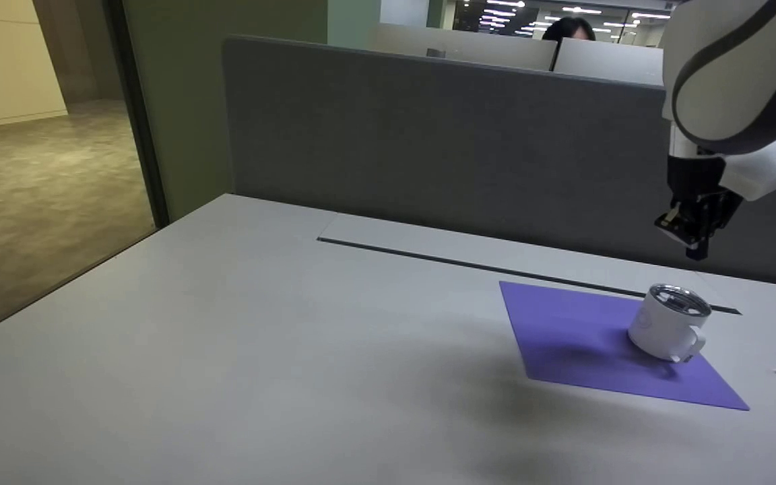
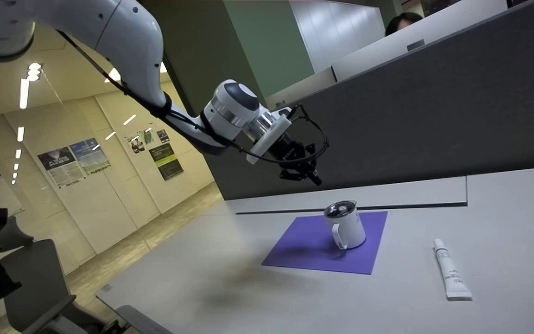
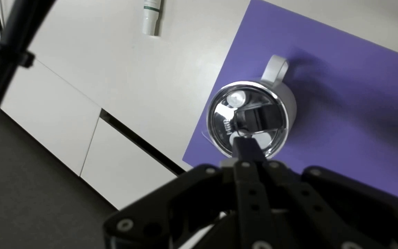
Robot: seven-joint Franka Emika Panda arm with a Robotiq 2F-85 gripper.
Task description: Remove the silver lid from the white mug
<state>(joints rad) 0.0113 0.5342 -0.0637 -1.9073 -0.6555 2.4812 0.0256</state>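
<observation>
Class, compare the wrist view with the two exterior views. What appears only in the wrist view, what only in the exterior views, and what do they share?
Only the wrist view: lettering on the lid, and round screw heads on the gripper.
Only the exterior views: the arm's white links, the top of a person's head and the tan floor.
Shared: the white mug with the lid on it, the purple mat beneath it, the gripper, and the white tube, cut off at the top edge in the wrist view.

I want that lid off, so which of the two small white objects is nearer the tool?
The mug: it stands on the mat below the tool, lid on, while the tube lies off the mat.
</observation>
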